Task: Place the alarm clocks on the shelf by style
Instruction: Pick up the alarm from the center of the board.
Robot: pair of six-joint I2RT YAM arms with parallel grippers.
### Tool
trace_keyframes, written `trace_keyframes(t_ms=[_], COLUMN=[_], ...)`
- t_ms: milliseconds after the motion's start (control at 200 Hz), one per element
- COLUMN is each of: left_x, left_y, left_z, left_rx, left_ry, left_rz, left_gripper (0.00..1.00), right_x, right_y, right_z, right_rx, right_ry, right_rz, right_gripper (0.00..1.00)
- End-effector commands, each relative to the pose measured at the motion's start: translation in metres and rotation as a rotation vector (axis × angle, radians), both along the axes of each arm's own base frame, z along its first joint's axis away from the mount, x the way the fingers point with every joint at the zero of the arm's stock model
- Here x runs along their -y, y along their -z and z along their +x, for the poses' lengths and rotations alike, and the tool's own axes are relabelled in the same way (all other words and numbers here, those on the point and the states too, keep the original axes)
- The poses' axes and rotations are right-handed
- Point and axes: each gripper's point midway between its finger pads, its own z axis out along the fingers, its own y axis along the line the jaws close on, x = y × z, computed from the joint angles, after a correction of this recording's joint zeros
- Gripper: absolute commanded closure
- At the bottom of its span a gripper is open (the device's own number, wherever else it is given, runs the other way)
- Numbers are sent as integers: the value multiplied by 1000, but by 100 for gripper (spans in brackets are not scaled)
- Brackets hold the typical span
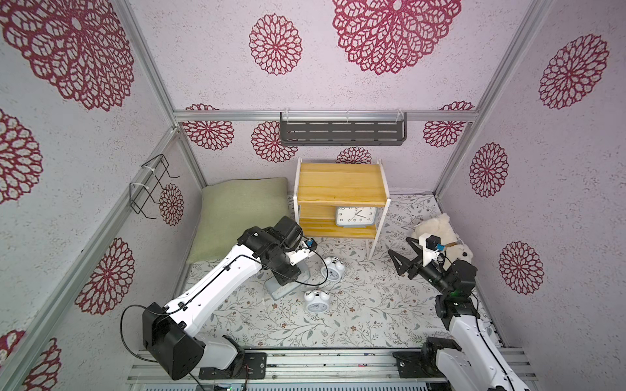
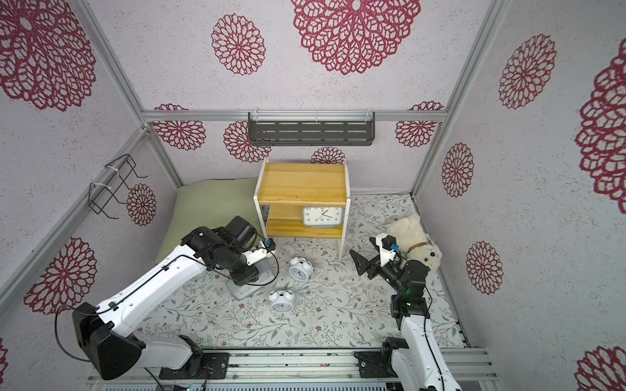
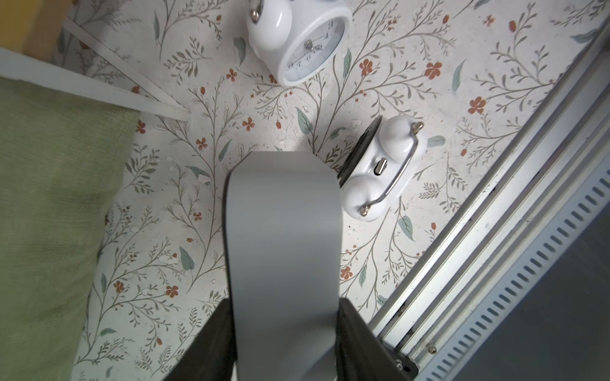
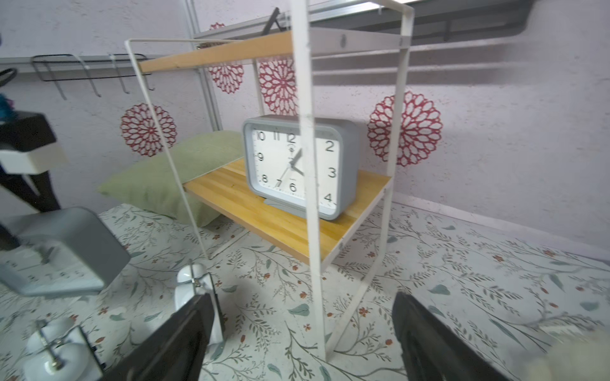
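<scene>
My left gripper (image 3: 286, 305) is shut on a light-grey rectangular alarm clock (image 3: 284, 231), which hangs tilted low over the floral cloth (image 1: 286, 289) (image 4: 62, 250). Two round white twin-bell clocks lie on the cloth just right of it: one nearer the shelf (image 1: 333, 268) (image 3: 303, 39), one nearer the front (image 1: 316, 300) (image 3: 383, 168). The shelf (image 1: 342, 182) (image 4: 280, 224) stands at the back. A second rectangular clock (image 1: 355, 216) (image 4: 297, 165) stands upright on the right of its lower board; the top board is bare. My right gripper (image 1: 401, 252) (image 4: 300, 306) is open and holds nothing, right of the shelf's front leg.
A green pillow (image 1: 240, 216) lies left of the shelf, behind my left arm. A white plush dog (image 1: 440, 233) sits behind my right gripper. A dark slotted rack (image 1: 342, 132) hangs on the back wall and a black wire basket (image 1: 152, 186) on the left wall.
</scene>
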Motion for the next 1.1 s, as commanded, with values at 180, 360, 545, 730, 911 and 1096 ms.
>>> trace_keyframes(t_ms=[180, 360, 545, 730, 911, 1096], left_x=[26, 49, 74, 90, 100, 105], left_y=[-50, -69, -76, -77, -78, -79], left_z=[1, 3, 2, 2, 2, 2], left_rx=[-34, -26, -30, -32, -26, -24], left_ry=[108, 201, 287, 336, 364, 377], left_rz=[-61, -79, -83, -85, -93, -103], left_gripper=[76, 76, 76, 76, 76, 75], right_x=[-70, -103, -130, -151, -167, -179], right_y=[-30, -35, -35, -30, -24, -21], right_z=[-48, -62, -66, -65, -61, -58], right_rx=[122, 128, 131, 107, 80, 75], right_ry=[-400, -548, -642, -714, -753, -770], right_rz=[-51, -57, -71, -87, -94, -101], right_gripper=[8, 8, 7, 6, 6, 7])
